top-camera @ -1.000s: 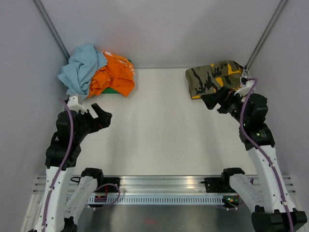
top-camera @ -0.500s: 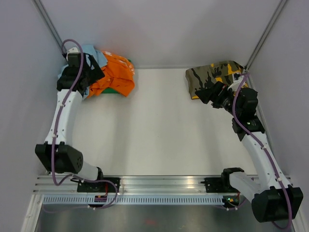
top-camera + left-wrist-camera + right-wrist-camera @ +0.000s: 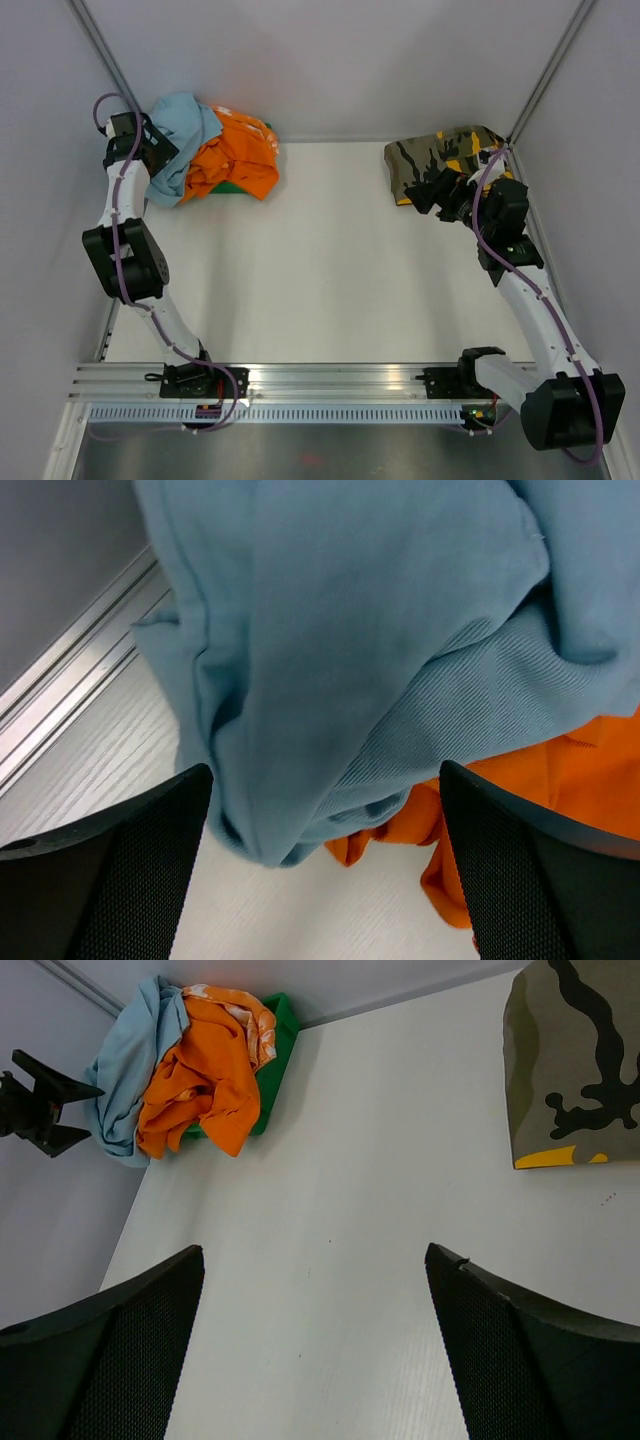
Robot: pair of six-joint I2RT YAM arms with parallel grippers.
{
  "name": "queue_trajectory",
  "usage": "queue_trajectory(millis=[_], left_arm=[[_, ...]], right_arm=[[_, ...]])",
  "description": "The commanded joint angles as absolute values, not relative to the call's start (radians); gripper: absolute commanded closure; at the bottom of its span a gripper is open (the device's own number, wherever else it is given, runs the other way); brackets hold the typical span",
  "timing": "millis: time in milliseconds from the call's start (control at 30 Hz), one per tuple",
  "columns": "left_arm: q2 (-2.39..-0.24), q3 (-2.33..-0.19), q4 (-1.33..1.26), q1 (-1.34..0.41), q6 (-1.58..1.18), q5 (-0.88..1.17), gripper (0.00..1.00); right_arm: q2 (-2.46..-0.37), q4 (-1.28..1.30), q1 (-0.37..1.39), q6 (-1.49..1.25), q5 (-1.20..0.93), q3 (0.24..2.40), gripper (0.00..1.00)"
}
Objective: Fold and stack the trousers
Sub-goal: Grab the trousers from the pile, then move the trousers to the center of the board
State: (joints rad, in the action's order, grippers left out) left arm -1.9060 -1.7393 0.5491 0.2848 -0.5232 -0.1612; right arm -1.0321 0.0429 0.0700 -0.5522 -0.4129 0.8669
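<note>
The light blue trousers (image 3: 180, 125) lie crumpled in the far left corner, partly on top of an orange garment (image 3: 235, 155). My left gripper (image 3: 158, 150) hangs open at their left edge. In the left wrist view the trousers (image 3: 350, 630) fill the frame, and their lower fold sits between the spread jaws of the left gripper (image 3: 325, 770), with nothing gripped. My right gripper (image 3: 425, 195) stands open over bare table beside the camouflage garment (image 3: 440, 160). The right gripper (image 3: 312, 1250) has nothing between its fingers. The right wrist view also shows the trousers (image 3: 125, 1060) far off.
The orange garment (image 3: 205, 1075) and a green bin (image 3: 275, 1050) under it are piled against the trousers. The folded camouflage garment (image 3: 575, 1060) sits at the far right. Grey walls and frame rails close in the left, right and back sides.
My left arm has swung from the near left up to the far left corner, onto the trousers' edge. The right gripper has crept slightly toward the camouflage garment. Both stayed open.
</note>
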Motion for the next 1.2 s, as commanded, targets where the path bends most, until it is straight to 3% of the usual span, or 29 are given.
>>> queue_trajectory(millis=[0,67,133,200,233,333,633,833,1167], left_arm=[[-1.963,-1.801,0.358,0.276,-0.5,-0.077,0.0],[-2.008,-1.821,0.322,0.276,-0.488,-0.074,0.02],[-2.031,-1.835,0.298,0.276,-0.466,-0.058,0.11],[-2.042,-1.836,0.275,0.276,-0.448,-0.057,0.46],[-2.04,-1.833,0.249,0.275,-0.433,-0.055,0.73],[-2.023,-1.85,0.23,0.278,-0.347,-0.083,0.98],[-1.729,-1.836,0.198,0.242,-0.267,-0.048,0.98],[-1.522,-1.968,0.296,0.212,-0.273,-0.014,0.98],[-1.221,-2.062,0.386,0.019,-0.377,0.317,0.98]], right_arm=[[-1.051,0.028,0.072,-0.508,-0.385,0.902,0.02],[-1.055,0.032,0.072,-0.506,-0.379,0.903,0.02],[-1.06,0.037,0.071,-0.506,-0.367,0.904,0.02],[-1.068,0.038,0.071,-0.506,-0.365,0.908,0.02],[-1.071,0.04,0.071,-0.506,-0.365,0.911,0.02],[-1.095,0.089,0.071,-0.496,-0.365,0.946,0.02],[-1.08,0.072,0.072,-0.554,-0.334,0.966,0.02],[-1.025,0.13,0.071,-0.561,-0.353,0.963,0.02],[-0.925,0.365,0.071,-0.578,-0.203,0.995,0.02]])
